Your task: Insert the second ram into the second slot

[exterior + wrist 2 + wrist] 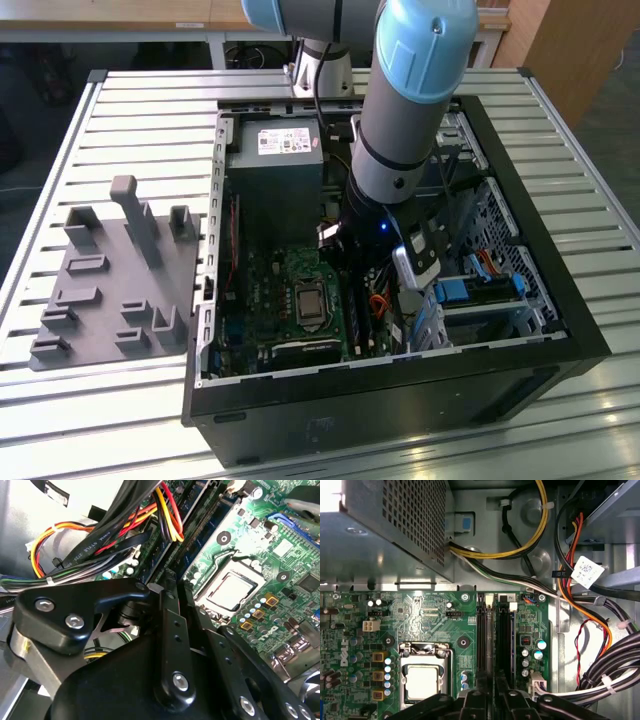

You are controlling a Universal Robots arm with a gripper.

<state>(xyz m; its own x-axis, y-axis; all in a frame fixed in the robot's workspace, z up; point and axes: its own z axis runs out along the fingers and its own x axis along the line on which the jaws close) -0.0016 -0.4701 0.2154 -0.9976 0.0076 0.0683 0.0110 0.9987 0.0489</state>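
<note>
Big picture first: the open PC case (560, 290) sits on a slatted table (150, 140), with the arm reaching down into it over the motherboard (430, 620). The gripper (494, 690) hangs right at the near end of the two black memory slots (495, 635), lined up with their length. Honestly can't tell whether the pincer is clamped or what's in it.

The second ram: my best guess is the thin strip standing on edge (354, 318) just below the wrist in the exterior view. Which slot it's over, or whether it's seated, I can't say.

To do this well I'd keep the stick square to the slot, have the white end latches (490, 599) open, press straight down evenly, and steer clear of the cable bundle (100, 545).

The first wrist view gives the straight-down slot alignment. The second wrist view shows how close the cables run. The exterior view adds the grey parts fixture (110, 290).
</note>
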